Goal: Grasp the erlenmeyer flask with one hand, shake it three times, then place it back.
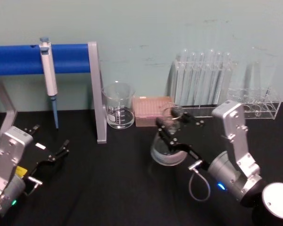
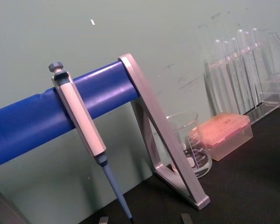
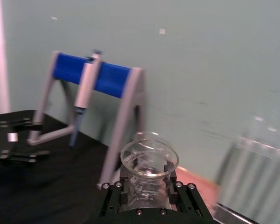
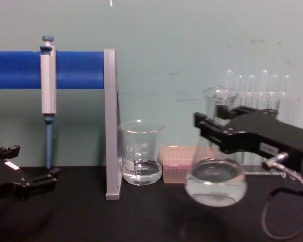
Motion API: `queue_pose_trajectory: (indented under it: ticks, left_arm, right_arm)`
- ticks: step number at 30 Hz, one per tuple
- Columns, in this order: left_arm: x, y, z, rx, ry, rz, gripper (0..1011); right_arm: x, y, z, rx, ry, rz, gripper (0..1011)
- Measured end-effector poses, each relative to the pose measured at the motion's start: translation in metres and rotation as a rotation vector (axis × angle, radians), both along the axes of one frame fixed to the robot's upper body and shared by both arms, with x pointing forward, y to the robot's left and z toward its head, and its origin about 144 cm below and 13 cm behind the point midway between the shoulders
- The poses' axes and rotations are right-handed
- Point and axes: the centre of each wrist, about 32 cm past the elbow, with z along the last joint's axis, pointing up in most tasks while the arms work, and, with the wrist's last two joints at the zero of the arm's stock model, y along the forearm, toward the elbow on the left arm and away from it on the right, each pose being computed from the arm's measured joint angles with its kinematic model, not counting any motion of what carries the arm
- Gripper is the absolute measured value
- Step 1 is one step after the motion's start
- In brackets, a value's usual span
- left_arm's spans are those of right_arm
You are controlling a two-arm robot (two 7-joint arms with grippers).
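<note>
Grips the flask (image 1: 168, 149) by the neck with the right gripper (image 1: 169, 126) — fingers closed snug on the glass just under the flared rim. Carries a little clear liquid in the wide base, seemingly lifted clear of the table (image 1: 108, 188), though hard to be sure from the chest view. Hangs in front of the pink box (image 1: 150, 111), right of the beaker (image 1: 119, 112), with tubes (image 1: 203, 82) behind. Parks the left gripper (image 1: 49, 139) at the left side — fingers spread, empty, near the pipette (image 1: 49, 75).

right gripper (image 1: 169, 126): clamped, raised, arm reaching forward | left gripper (image 1: 51, 136): fingers apart, low at left
</note>
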Motion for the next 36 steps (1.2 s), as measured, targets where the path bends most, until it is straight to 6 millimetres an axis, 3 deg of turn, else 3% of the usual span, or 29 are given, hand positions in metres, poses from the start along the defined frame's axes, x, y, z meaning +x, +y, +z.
queue_pose_trajectory:
  ticks: [17,36]
  left_arm:
    - [0.000,0.000,0.000,0.000,0.000,0.000,1001]
    - [0.000,0.000,0.000,0.000,0.000,0.000,1001]
  right_arm:
    - [0.013,0.025,0.000,0.011,0.015,0.192,453]
    - [0.019,0.028,-0.002,0.016,0.031,0.226,453]
